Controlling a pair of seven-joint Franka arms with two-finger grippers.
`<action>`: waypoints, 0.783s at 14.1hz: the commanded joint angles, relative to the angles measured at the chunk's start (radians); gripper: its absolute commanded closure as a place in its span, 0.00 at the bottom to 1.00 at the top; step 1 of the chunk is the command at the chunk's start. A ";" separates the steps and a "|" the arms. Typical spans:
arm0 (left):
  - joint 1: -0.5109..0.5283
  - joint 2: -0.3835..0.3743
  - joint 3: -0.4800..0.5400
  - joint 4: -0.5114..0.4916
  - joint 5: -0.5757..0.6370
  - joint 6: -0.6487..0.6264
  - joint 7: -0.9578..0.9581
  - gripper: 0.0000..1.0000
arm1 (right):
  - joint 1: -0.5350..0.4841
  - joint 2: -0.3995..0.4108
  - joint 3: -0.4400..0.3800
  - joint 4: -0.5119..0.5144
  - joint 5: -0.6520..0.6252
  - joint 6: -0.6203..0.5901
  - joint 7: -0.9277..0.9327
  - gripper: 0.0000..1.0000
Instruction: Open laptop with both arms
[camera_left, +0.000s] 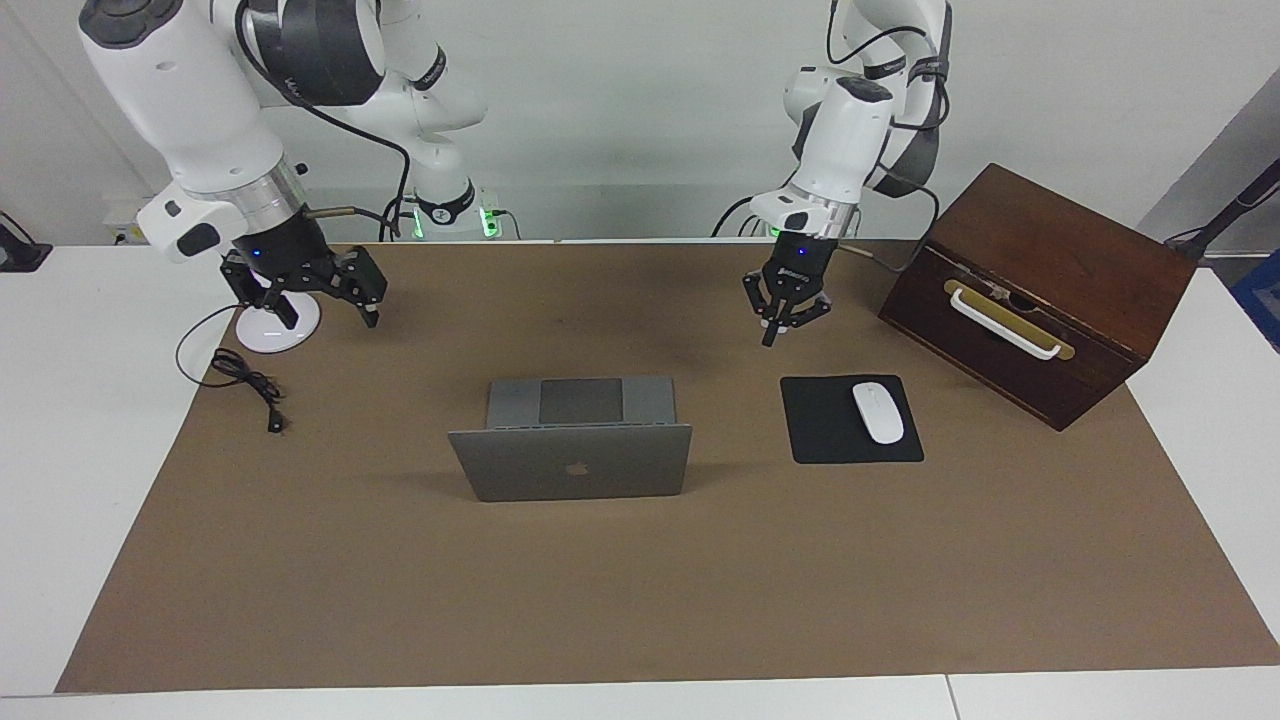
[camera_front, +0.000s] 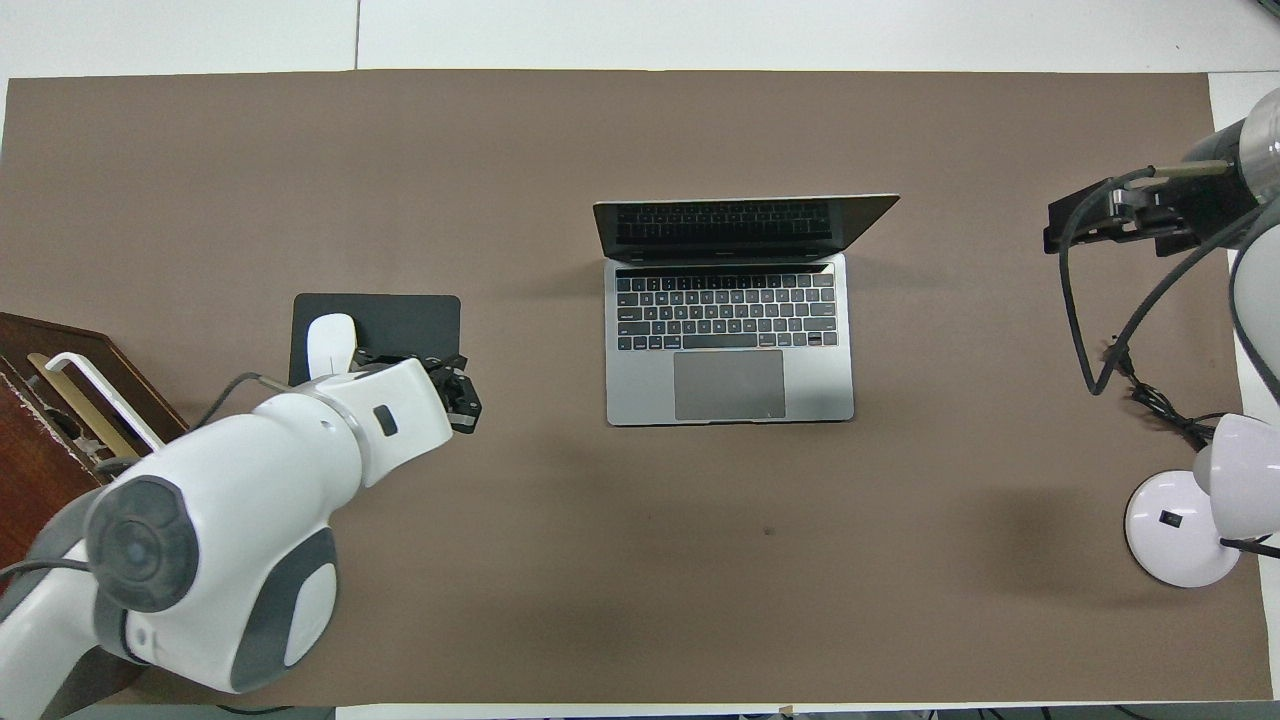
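The left gripper (camera_left: 786, 322) hangs upper right in the facing view, fingers apart, holding nothing. The right gripper (camera_left: 318, 292) hangs upper left, fingers apart too. The laptop (camera_left: 575, 440) sits open mid-frame on the brown mat (camera_left: 640, 600). The wooden box (camera_left: 1040, 290) is shut.

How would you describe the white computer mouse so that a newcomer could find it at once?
Start at the brown mat and find the open laptop at its middle. Toward the left arm's end lies a black mouse pad. The mouse is the small white oval on it, the pad's only item.
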 joint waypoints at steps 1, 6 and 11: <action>0.088 -0.051 -0.009 0.065 -0.011 -0.173 0.101 1.00 | -0.030 -0.077 0.009 -0.115 -0.019 -0.001 -0.002 0.00; 0.234 -0.066 -0.009 0.214 -0.002 -0.472 0.111 0.85 | -0.210 -0.106 0.130 -0.104 -0.035 0.085 -0.044 0.00; 0.369 -0.065 -0.009 0.270 0.014 -0.554 0.109 0.00 | -0.205 -0.123 0.132 -0.115 -0.072 0.105 -0.060 0.00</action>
